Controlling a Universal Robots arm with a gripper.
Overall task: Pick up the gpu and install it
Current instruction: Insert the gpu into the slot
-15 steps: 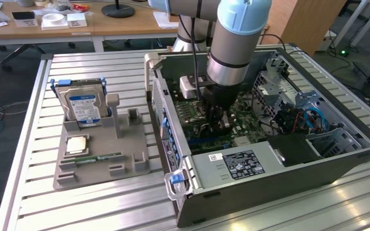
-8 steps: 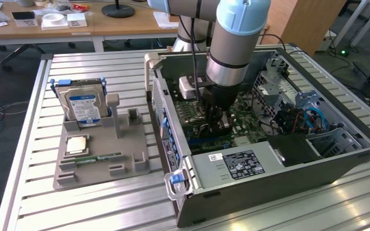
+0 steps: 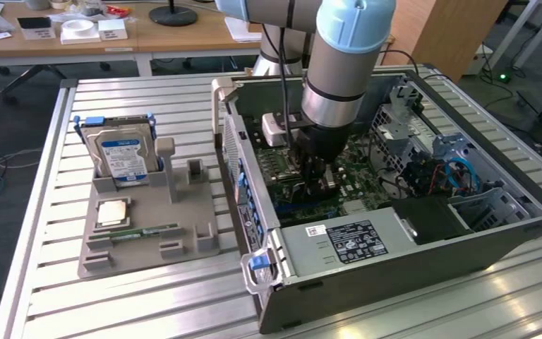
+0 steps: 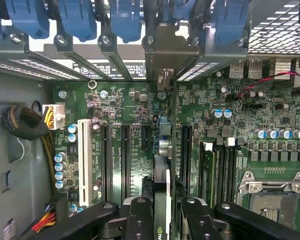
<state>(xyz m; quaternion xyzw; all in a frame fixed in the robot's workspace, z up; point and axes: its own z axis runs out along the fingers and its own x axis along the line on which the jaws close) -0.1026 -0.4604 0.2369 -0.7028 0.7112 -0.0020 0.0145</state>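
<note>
Gripping the gpu [image 4: 161, 190] edge-on, the gripper [image 4: 161, 217] shows you its two black fingers [image 4: 140, 220] pinching the thin card from both sides at the near edge of the wrist view, the card hanging straight down between them over the motherboard [image 4: 125, 125]. You can see its silvery bracket end reaching toward the slot openings in the case's rear wall, under the row of blue retention clips [image 4: 80, 20]. Just beside the card run the long black expansion slots [image 4: 126, 155], and it seems lined up over the one in the middle of the board, though you cannot tell whether its edge has touched the connector yet. From the exterior view, the arm [image 3: 346, 63] stands upright inside the open computer case [image 3: 394, 247], wrist low above the board. On the exterior view's left, the grey parts holder [image 3: 149, 233] keeps the hard drive [image 3: 121, 155] upright, well apart from the work. Judge this as the install step, pickup done. Seating calls for a straight push down, card square to the slot, bracket clearing the rear wall.
</note>
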